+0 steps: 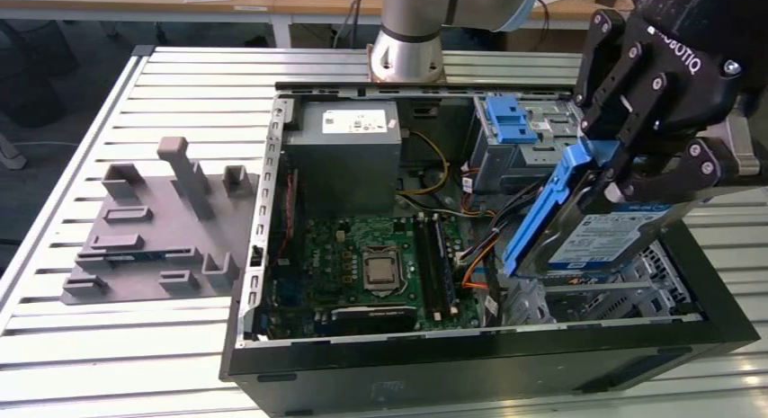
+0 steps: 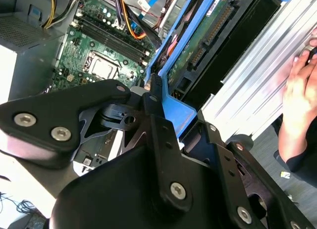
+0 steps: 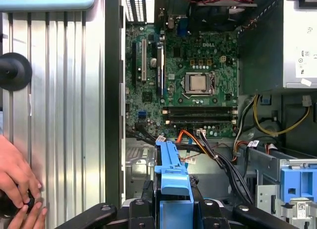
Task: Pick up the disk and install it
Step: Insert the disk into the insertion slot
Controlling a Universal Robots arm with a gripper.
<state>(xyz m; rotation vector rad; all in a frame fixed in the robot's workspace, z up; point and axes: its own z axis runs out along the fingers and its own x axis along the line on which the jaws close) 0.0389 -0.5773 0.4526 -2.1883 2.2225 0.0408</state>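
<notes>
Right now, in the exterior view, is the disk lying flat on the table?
No: the disk is held tilted in the jaws above the open case.

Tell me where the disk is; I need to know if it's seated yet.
At the exterior view's right, the disk hangs tilted in the gripper above the open computer case, near the cage with the blue latch.

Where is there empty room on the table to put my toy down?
The ribbed table is bare around the grey fixture, at the exterior view's left. The computer case is crowded: circuit board, cables, the disk.
</notes>
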